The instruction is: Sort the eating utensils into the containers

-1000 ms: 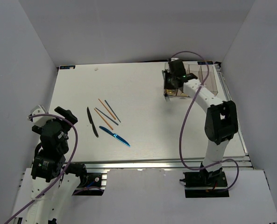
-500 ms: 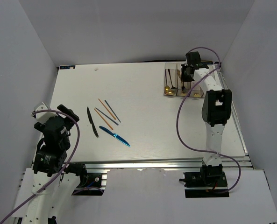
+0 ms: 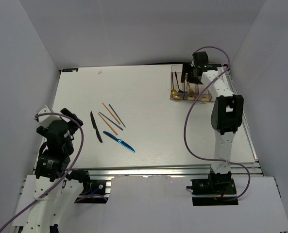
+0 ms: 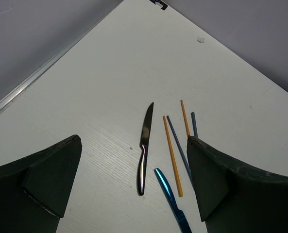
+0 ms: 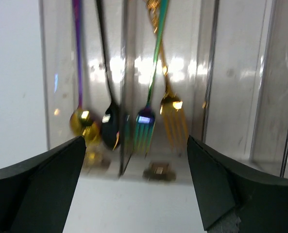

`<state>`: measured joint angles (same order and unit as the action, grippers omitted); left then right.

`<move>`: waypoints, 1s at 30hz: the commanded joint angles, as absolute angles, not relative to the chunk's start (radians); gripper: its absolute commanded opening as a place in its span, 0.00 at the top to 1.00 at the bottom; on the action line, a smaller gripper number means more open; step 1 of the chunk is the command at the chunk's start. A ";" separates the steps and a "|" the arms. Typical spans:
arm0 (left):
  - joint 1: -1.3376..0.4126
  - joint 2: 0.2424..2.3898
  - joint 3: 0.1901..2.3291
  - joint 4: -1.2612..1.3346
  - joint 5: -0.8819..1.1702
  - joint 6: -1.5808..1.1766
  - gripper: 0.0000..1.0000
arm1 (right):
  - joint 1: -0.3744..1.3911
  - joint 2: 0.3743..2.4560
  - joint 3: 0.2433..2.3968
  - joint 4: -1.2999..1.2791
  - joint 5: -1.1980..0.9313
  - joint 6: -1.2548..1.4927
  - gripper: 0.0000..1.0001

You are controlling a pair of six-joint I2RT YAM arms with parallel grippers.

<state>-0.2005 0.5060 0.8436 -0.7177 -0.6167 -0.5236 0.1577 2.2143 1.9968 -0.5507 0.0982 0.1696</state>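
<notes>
On the table's left half lie a black knife (image 3: 96, 127), a blue knife (image 3: 119, 142) and thin orange and blue chopsticks (image 3: 112, 115). My left gripper (image 3: 68, 119) hovers near them, open and empty. In the left wrist view the black knife (image 4: 144, 148), blue knife (image 4: 169, 196) and chopsticks (image 4: 172, 155) lie ahead between the open fingers (image 4: 46, 174). The clear containers (image 3: 179, 96) stand at the back right. My right gripper (image 3: 189, 76) hangs over them, open and empty (image 5: 136, 143). Inside are a gold spoon (image 5: 82, 121), a black spoon (image 5: 110, 128), an iridescent fork (image 5: 144, 127) and a gold fork (image 5: 174, 114).
White walls enclose the table on three sides. The right arm (image 3: 221, 116) stretches along the table's right edge to the bins. A small black tag (image 3: 70, 70) sits at the far left corner. Clear dividers (image 5: 209, 87) separate the compartments.
The right arm has swung from the bins' left end to their far side, then eased slightly left, uncovering the spoons and forks. The left arm has shifted a little.
</notes>
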 commanded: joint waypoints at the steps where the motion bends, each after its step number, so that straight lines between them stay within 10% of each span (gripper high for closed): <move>1: -0.204 0.489 0.841 -0.722 -0.618 -0.523 0.02 | 0.262 1.993 1.876 -0.516 0.129 0.193 0.11; 15: -0.204 0.517 0.836 -0.735 -0.664 -0.549 0.02 | 0.848 1.523 1.299 -0.316 0.356 0.259 0.11; 30: -0.201 0.551 0.818 -0.726 -0.696 -0.560 0.02 | 0.902 1.489 1.049 -0.169 0.208 0.305 0.11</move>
